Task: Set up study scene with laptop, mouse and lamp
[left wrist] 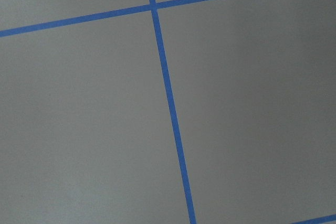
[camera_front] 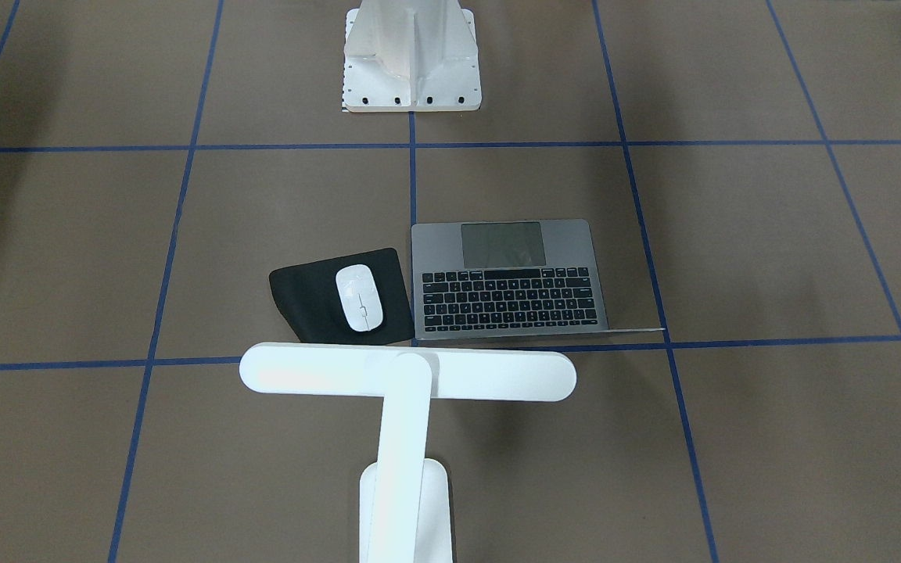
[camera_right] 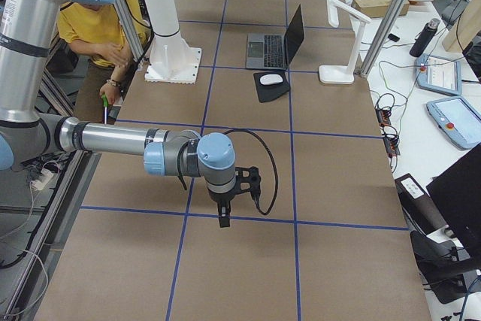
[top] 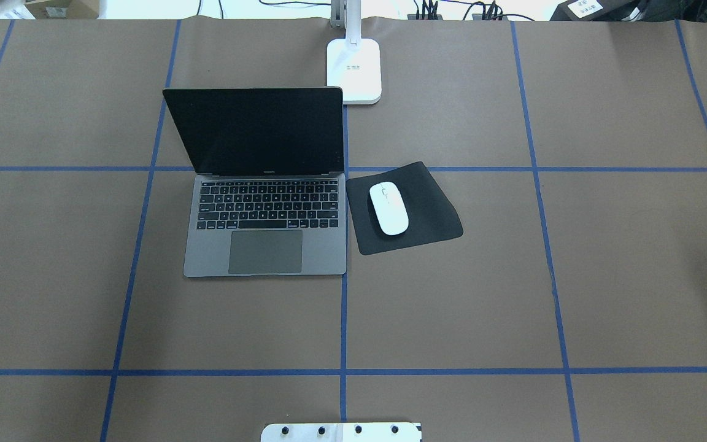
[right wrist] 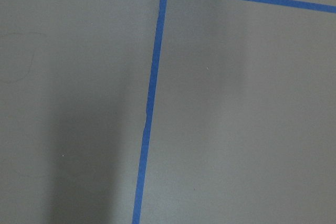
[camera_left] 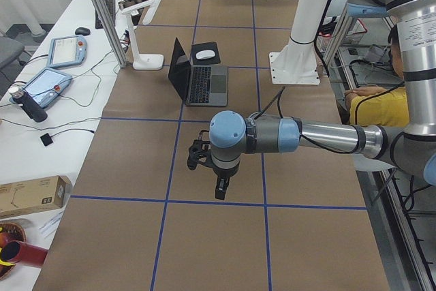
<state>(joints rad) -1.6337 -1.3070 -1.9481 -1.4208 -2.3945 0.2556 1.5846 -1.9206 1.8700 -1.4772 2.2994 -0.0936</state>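
left pincer (camera_left: 219, 193): grip open | laptop (top: 266, 212): slim grey metal | mouse (top: 388, 209): glossy oval

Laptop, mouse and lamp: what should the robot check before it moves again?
1. Is the laptop open and flat on the table? Ok, though the screen is dark.
2. Is the mouse on the black mouse pad beside the laptop? Ok.
3. Is the lamp standing upright behind the laptop? Ok.
4. Is the lamp switched on? Cannot tell.
5. Is the left gripper away from the three things? Ok. Open or shut: open.
6. Is the right gripper away from them too? Ok. Open or shut: open.
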